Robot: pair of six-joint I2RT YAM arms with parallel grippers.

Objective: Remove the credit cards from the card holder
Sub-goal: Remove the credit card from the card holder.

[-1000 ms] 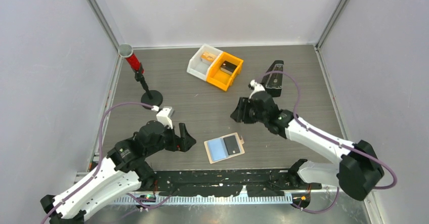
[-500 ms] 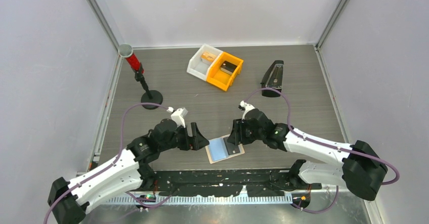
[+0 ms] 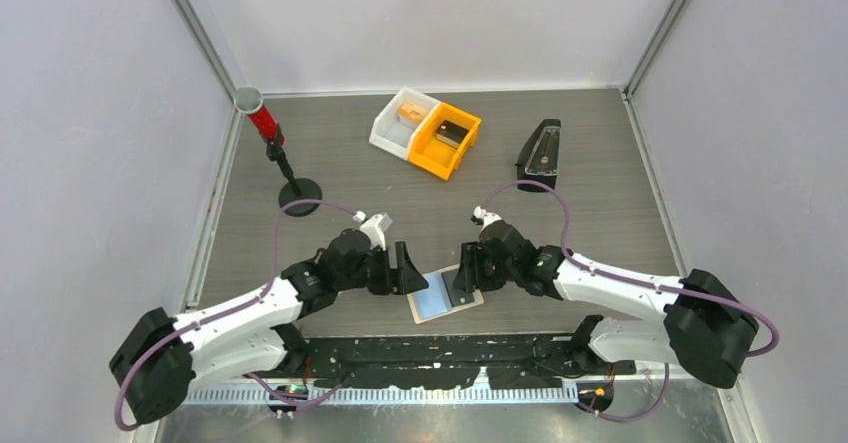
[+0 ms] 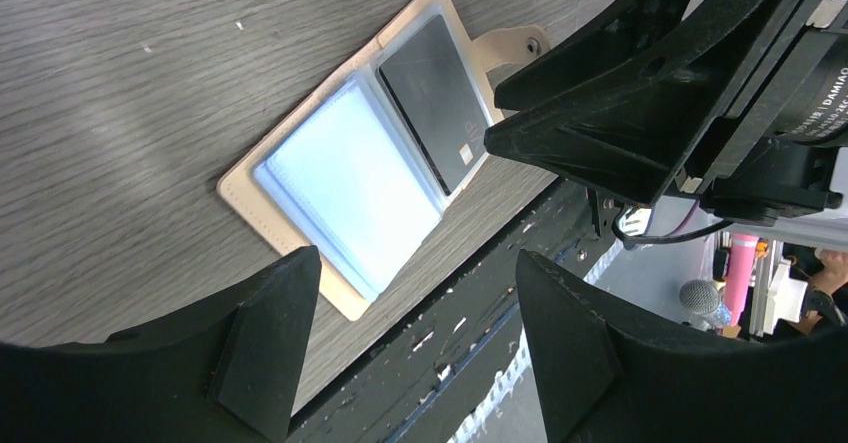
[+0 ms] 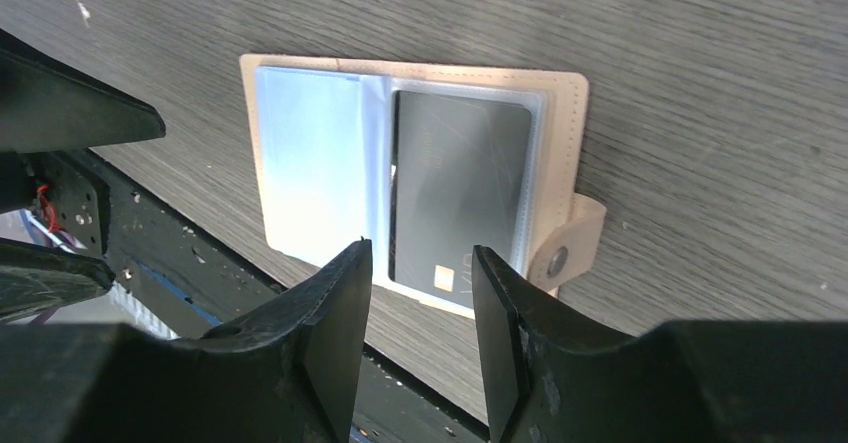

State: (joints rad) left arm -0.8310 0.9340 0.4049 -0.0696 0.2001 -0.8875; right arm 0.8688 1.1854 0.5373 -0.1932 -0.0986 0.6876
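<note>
The tan card holder (image 3: 450, 310) lies open and flat near the table's front edge. Its left sleeve holds a light blue card (image 3: 433, 300), and its right sleeve holds a dark grey card (image 5: 460, 188) with a chip. Both cards also show in the left wrist view, light blue (image 4: 350, 188) and dark grey (image 4: 435, 98). The tab (image 5: 570, 243) sticks out at the holder's right edge. My left gripper (image 3: 405, 268) is open wide and empty, just left of the holder (image 4: 240, 188). My right gripper (image 5: 422, 250) is open with a narrow gap, empty, low over the dark card's near end.
An orange bin (image 3: 445, 140) and a white bin (image 3: 400, 123) stand at the back middle. A black wedge-shaped case (image 3: 540, 153) is at the back right. A red-topped stand (image 3: 272, 143) is at the back left. A black rail (image 3: 440, 348) runs along the table's front edge.
Both arms have closed in on the holder. The left gripper moved right to its left edge. The right gripper came from the back right down over its right half. The holder has not moved.
</note>
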